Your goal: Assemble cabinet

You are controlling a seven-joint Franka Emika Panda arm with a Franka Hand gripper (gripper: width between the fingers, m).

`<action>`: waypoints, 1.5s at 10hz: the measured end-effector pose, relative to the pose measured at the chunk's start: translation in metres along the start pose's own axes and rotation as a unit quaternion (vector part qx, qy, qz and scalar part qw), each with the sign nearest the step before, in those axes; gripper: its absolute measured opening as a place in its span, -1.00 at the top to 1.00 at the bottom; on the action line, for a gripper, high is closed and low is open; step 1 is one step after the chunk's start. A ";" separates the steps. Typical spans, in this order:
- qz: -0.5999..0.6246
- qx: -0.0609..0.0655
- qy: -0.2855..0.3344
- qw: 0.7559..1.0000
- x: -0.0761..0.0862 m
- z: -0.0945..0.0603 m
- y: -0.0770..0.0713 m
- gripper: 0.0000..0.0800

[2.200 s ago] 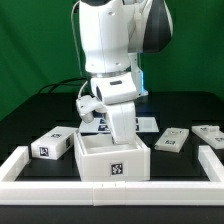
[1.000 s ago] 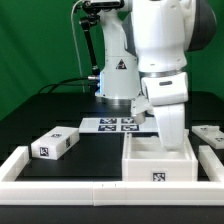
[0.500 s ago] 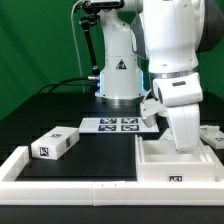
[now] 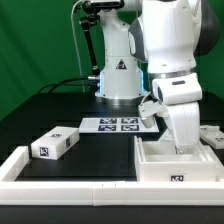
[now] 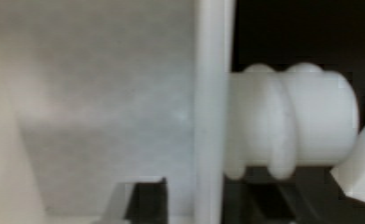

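Note:
The cabinet (image 4: 172, 165), a white open-topped box shell with a tag on its front, sits at the front on the exterior view's right, against the front rail. My gripper (image 4: 186, 148) reaches down into it from above, its tips hidden behind the box wall. In the wrist view the cabinet's thin white wall (image 5: 211, 100) runs between my two dark fingers (image 5: 147, 203), so my gripper (image 5: 205, 205) is shut on that wall. A small white tagged drawer block (image 4: 55, 144) lies on the exterior view's left. Another block (image 4: 213, 134) lies behind the cabinet on the right.
The marker board (image 4: 115, 124) lies flat at the back middle, before the arm's base. The long low white border rail (image 4: 70, 186) runs along the front and up the left side. A blurred white ribbed round part (image 5: 296, 120) shows close beside the wall.
The cabinet and my gripper have slid toward the exterior view's right along the front rail. In the last half second almost nothing has moved.

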State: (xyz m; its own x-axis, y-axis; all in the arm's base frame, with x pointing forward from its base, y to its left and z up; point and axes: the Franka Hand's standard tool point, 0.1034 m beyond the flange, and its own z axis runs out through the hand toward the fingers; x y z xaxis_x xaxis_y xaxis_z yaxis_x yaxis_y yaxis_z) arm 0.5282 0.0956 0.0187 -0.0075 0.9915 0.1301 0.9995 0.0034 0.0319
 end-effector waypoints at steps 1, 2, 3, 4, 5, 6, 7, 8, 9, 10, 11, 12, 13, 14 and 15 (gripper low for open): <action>0.000 0.000 0.000 1.000 0.000 0.000 0.000 0.24; 0.000 0.000 0.000 1.000 -0.001 0.000 0.000 0.24; 0.001 0.000 0.000 1.000 -0.001 0.000 0.000 -0.26; 0.001 0.001 -0.001 1.000 -0.003 0.001 -0.001 -0.72; 0.003 0.003 -0.002 1.000 -0.007 0.000 -0.004 -0.72; 0.002 -0.001 -0.005 1.000 -0.008 -0.007 -0.005 -0.96; 0.004 -0.003 -0.010 1.000 -0.007 -0.017 -0.007 -0.99; 0.010 -0.006 -0.014 1.000 -0.006 -0.029 -0.009 -0.99; 0.013 -0.011 -0.016 1.000 -0.003 -0.039 -0.012 -1.00; 0.013 -0.017 -0.019 1.000 0.002 -0.052 -0.017 -1.00; 0.006 -0.021 -0.019 1.000 0.010 -0.059 -0.025 -0.99; 0.002 -0.022 -0.016 1.000 0.019 -0.058 -0.035 -0.99; 0.001 -0.020 -0.012 1.000 0.031 -0.053 -0.046 -0.99; -0.005 -0.016 -0.007 1.000 0.046 -0.047 -0.059 -0.99; -0.011 -0.013 -0.003 1.000 0.058 -0.045 -0.064 -0.99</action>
State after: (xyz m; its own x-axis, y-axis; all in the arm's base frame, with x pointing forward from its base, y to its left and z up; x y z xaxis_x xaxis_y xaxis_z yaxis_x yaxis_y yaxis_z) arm 0.4629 0.1471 0.0687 -0.0285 0.9919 0.1236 0.9979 0.0211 0.0606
